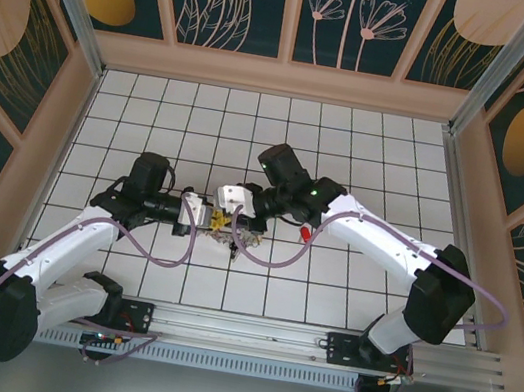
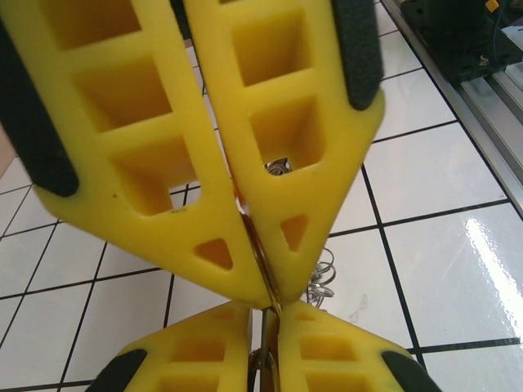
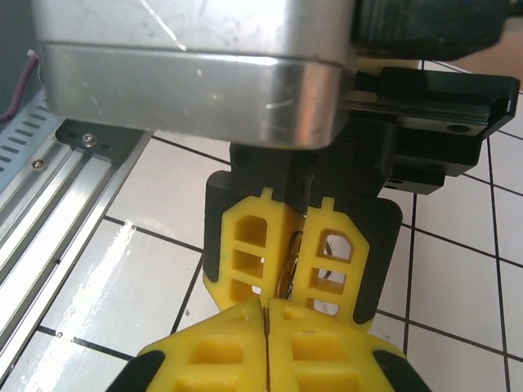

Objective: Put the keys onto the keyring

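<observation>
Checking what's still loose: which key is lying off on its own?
The red-headed key, lying alone beside the right arm; the other keys sit bunched together further left.

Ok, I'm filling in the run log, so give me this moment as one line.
left hand: shut on keyring | right hand: shut, tips meeting left hand's | red key: loose on tiles beside right arm

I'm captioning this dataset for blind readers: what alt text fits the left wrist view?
The left gripper, its yellow jaws shut on a thin metal piece, meets the right gripper tip to tip above a white tiled floor. Just behind them show silvery wire loops.
</observation>
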`<state>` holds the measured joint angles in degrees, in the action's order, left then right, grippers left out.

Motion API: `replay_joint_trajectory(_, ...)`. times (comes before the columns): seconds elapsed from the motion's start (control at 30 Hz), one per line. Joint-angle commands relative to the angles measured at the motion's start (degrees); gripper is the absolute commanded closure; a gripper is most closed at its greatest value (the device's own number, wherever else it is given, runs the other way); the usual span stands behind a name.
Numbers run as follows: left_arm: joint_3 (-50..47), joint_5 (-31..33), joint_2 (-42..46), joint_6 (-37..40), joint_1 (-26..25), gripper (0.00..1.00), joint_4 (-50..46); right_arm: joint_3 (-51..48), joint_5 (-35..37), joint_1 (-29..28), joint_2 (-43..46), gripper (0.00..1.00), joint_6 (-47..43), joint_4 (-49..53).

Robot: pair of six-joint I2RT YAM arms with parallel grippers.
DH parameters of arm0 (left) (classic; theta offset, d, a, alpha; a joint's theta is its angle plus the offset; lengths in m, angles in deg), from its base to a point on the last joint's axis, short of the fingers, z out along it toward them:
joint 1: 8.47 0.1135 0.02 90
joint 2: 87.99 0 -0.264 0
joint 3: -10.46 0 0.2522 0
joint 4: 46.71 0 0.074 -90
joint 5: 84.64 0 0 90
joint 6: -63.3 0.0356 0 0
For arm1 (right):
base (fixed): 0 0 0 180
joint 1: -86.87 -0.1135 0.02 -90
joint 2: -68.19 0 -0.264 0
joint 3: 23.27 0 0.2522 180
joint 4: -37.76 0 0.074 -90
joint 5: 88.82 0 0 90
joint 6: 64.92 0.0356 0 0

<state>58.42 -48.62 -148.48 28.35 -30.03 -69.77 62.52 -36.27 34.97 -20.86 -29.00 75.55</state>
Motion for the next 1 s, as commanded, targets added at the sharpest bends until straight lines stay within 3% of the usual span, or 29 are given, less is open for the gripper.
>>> replay_joint_trajectory(0.0,2.19,-3.26,0.55,0.58,-0.36,1.00,0.69,1.43,3.19,-0.10,0.72,0.90,-1.03,2.40)
replay_joint_trajectory(0.1,2.06,-3.34,0.59,0.59,-0.32,1.00,0.51,1.26,3.98,-0.10,1.28,0.88,-0.86,2.76)
replay_joint_trajectory(0.17,1.88,-3.20,0.80,0.59,-0.32,1.00,0.60,1.21,4.48,-0.04,1.65,0.77,-0.85,3.01)
replay_joint_trajectory(0.33,2.18,-2.89,1.41,0.89,-0.32,1.00,0.13,1.87,4.19,0.55,2.66,0.63,-1.25,5.40)
replay_joint_trajectory(0.77,2.46,-3.06,1.95,2.52,-0.32,1.00,-1.31,2.54,4.25,2.11,4.71,0.62,-1.96,8.02)
replay_joint_trajectory(0.97,2.59,-2.89,2.11,3.27,-0.32,1.00,-1.95,2.46,12.02,0.27,7.98,0.63,-7.34,8.18)
